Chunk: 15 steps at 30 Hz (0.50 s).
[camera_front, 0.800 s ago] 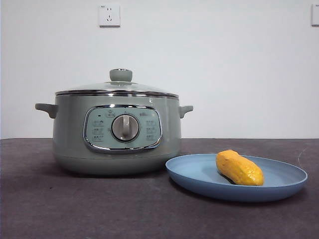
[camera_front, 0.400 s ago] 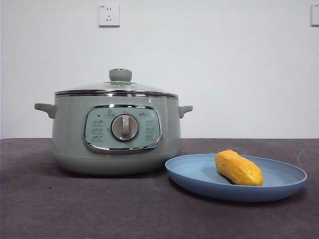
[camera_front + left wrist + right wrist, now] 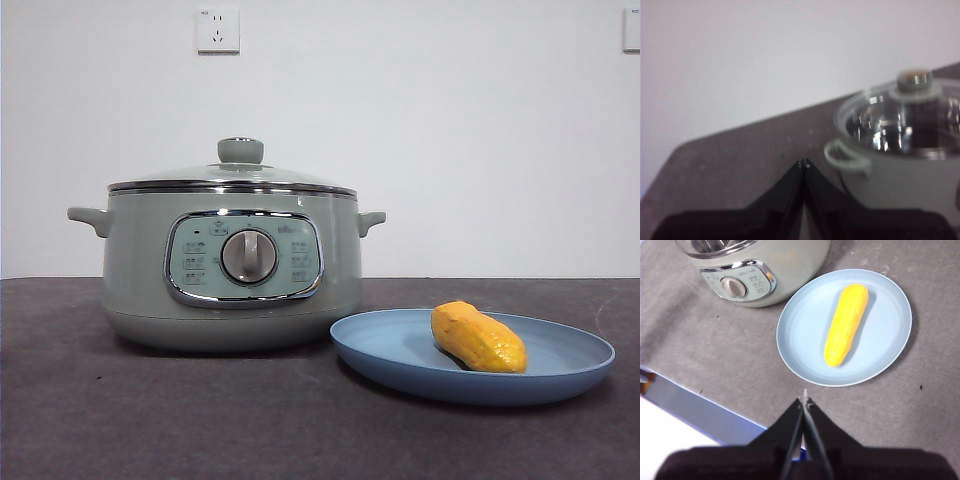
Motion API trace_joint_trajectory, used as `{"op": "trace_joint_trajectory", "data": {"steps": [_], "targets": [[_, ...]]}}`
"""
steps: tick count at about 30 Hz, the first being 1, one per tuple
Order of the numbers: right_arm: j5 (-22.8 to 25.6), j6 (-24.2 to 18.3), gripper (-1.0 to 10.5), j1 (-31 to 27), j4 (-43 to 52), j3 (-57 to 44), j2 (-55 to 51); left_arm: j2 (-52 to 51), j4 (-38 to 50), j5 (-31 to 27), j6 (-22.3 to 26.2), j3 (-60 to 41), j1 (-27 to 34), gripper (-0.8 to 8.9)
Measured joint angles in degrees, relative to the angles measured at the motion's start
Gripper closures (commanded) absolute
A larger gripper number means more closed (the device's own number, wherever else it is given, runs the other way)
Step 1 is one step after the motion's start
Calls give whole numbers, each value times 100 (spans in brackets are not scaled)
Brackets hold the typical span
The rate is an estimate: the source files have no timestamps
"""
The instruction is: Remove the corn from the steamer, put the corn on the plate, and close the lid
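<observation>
The sage-green steamer stands on the dark table, with the glass lid seated on its rim and the green knob on top. To its right the light-blue plate holds the yellow corn, which lies on its side. In the right wrist view the corn lies lengthwise on the plate, and my right gripper hovers shut above the plate's near edge, holding nothing. My left gripper is shut and empty, off to the side of the steamer near its handle.
A wall socket sits high on the white wall behind the steamer. A blue-edged white surface borders the table in the right wrist view. Neither arm shows in the front view.
The steamer, plate and corn appear a few pixels further left than a second ago; no object has been handled.
</observation>
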Motion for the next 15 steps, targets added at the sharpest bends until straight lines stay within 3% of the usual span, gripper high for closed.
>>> {"op": "trace_joint_trajectory", "data": {"steps": [8, 15], "targets": [[0, 0, 946, 0, 0, 0, 0, -802, -11, -264, -365, -1095, 2, 816], [0, 0, 946, 0, 0, 0, 0, -1178, -433, -275, -680, -1351, 7, 817]]}}
